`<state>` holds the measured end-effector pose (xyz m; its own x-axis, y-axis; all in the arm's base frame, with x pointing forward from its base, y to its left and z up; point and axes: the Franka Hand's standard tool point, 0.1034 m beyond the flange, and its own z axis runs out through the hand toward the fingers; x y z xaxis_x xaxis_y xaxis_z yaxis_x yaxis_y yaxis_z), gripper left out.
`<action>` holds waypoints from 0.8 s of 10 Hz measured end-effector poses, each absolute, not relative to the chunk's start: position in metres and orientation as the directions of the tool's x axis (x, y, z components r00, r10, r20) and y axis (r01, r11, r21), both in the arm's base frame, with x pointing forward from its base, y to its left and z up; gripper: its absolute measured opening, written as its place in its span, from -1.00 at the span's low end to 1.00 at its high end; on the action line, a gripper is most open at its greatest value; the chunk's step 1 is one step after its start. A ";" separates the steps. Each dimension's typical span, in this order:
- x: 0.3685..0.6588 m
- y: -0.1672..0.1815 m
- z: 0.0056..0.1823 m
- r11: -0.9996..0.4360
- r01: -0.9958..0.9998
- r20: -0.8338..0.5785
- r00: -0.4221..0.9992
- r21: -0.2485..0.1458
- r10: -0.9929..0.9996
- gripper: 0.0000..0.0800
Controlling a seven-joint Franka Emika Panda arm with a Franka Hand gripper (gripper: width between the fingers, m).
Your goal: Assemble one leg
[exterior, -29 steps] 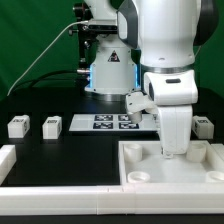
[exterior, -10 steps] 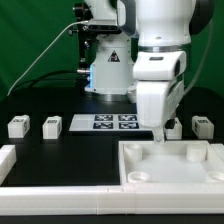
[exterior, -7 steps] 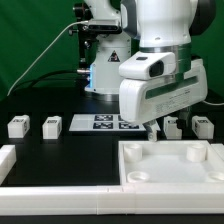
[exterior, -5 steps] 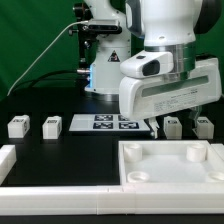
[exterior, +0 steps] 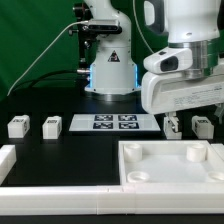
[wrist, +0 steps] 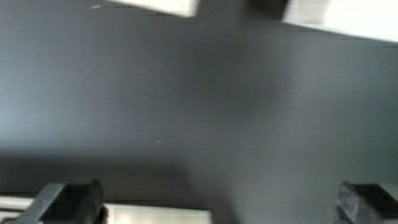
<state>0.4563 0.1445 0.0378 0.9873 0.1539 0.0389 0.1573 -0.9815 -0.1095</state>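
Four small white tagged legs stand on the black table in the exterior view: two at the left (exterior: 17,126) (exterior: 52,125) and two at the right (exterior: 173,126) (exterior: 203,125). My gripper (exterior: 170,114) hangs low under the big tilted white hand, just above the nearer right leg; its fingers show below the hand. In the wrist view the gripper (wrist: 217,200) is open wide and holds nothing, with dark fingers (wrist: 71,198) at both edges. A blurred white patch (wrist: 160,213) lies between them; I cannot tell what it is.
The large white tray-like part with corner sockets (exterior: 170,175) lies at the front right. The marker board (exterior: 113,122) lies flat mid-table. A white rail (exterior: 8,160) sits at the front left. The robot base (exterior: 108,70) stands behind.
The arm has risen from over the tray and swung to the exterior view's right, with the hand turning to a tilted pose. The legs and tray have not moved.
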 end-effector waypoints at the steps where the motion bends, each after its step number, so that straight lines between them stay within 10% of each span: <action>1: 0.453 0.155 0.037 -0.985 0.133 0.036 0.991 -0.113 0.129 0.62; 8: 0.441 0.166 0.035 -0.993 0.009 0.010 1.000 -0.119 0.008 0.62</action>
